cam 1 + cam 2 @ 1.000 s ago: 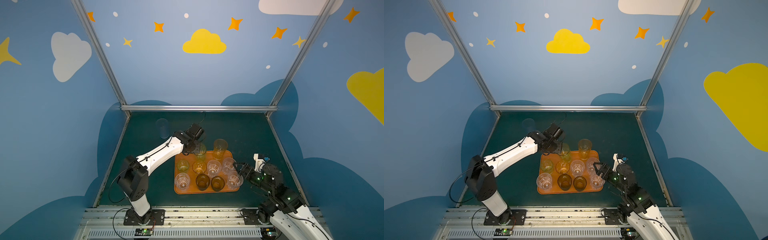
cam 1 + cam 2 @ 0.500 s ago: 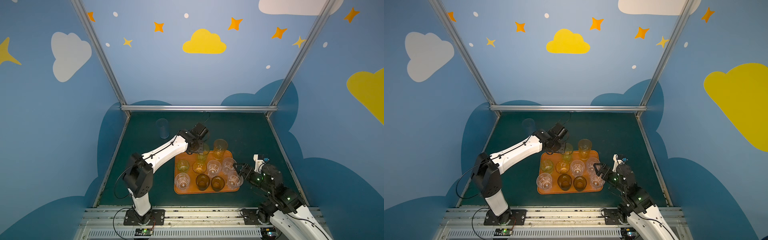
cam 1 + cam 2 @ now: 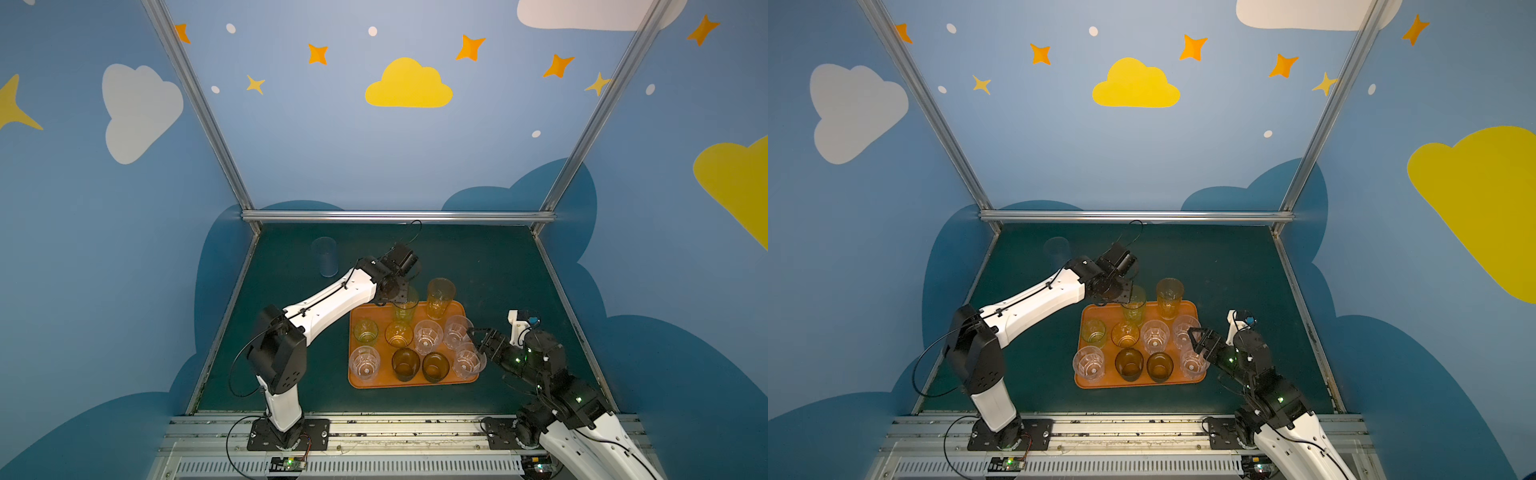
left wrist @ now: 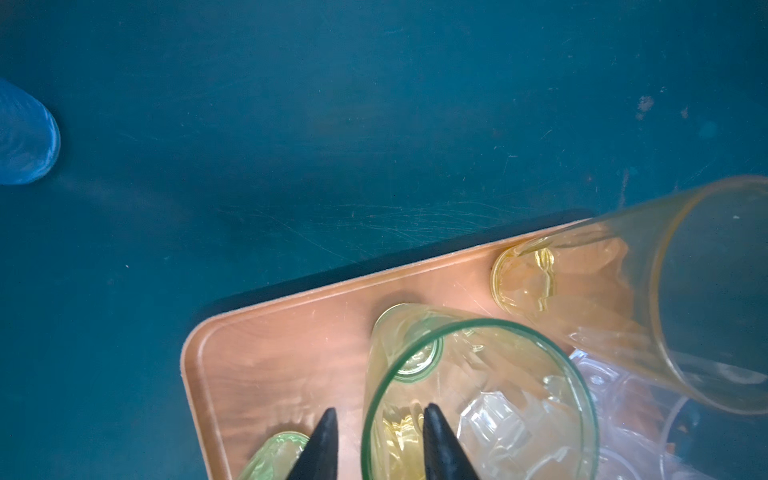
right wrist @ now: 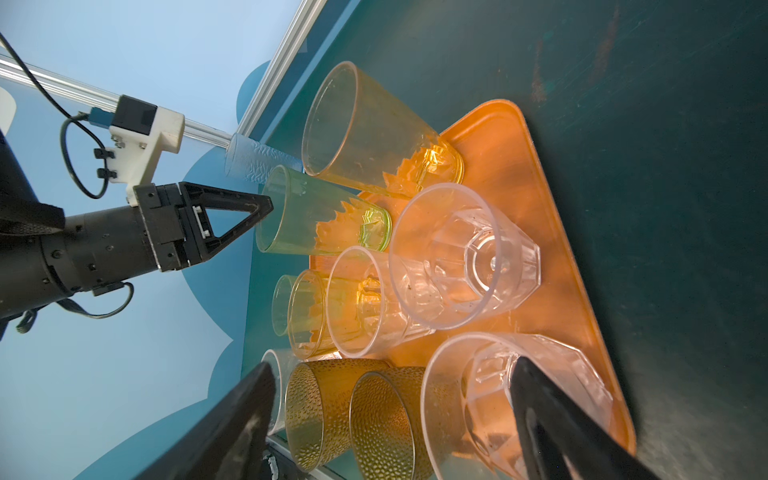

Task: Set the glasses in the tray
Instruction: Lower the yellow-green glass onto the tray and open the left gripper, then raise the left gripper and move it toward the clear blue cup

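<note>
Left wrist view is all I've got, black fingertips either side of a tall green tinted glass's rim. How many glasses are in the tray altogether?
Observer: Ten, counting that tall green-tinted tumbler, all upright in the flat orange rectangular tray.
Operator: And the blue blur at my frame's edge?
Observer: A tall blue-tinted textured tumbler, upright on the dark green table near its back left corner, outside the tray.
Operator: Where's the other arm?
Observer: The right gripper hangs open and empty at the tray's right edge, beside the front right clear faceted tumbler.
</note>
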You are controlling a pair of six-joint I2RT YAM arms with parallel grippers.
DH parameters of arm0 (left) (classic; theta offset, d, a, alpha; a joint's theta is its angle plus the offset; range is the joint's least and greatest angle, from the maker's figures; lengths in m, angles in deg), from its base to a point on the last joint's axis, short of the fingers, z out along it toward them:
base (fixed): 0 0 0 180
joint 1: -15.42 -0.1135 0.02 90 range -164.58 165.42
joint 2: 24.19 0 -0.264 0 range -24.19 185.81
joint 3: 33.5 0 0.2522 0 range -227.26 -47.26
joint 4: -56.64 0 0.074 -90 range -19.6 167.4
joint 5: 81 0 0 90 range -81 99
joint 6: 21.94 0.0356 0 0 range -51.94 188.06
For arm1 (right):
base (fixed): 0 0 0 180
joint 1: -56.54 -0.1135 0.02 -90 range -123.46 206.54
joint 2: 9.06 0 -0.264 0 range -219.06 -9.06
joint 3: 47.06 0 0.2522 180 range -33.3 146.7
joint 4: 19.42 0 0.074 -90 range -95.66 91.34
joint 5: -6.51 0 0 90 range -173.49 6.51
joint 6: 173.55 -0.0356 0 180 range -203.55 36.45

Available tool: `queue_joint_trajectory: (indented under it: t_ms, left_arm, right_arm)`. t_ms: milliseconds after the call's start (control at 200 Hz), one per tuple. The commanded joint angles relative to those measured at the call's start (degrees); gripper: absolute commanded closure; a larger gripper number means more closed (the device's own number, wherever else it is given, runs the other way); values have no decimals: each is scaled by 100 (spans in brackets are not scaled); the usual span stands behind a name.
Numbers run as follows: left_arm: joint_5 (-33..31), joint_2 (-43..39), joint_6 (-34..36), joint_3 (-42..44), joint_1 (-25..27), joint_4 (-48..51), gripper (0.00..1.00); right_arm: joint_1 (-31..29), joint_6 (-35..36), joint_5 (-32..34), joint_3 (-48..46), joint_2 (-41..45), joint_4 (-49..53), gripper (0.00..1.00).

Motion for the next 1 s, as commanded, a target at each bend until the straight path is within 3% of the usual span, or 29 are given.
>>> queue_joint_trajectory:
  t_ms: [0, 506, 631, 756, 996]
  left_arm:
    - [-150, -143, 62, -68, 23, 12, 58]
    - [-246, -372, 111, -108, 16, 29, 47]
    - [-697, -433, 124, -210, 16, 143, 43]
    - [-1327, -573, 120, -57, -21, -94, 36]
    - [-1379, -767, 164, -99, -370, -383, 21]
  right_arm:
    - [31, 29, 65, -42, 44, 66, 12]
    - [41, 22, 74, -16, 60, 105, 12]
    - [42, 11, 51, -2, 70, 110, 12]
    - [42, -3, -29, -56, 41, 67, 12]
    - [40, 24, -76, 54, 90, 178, 12]
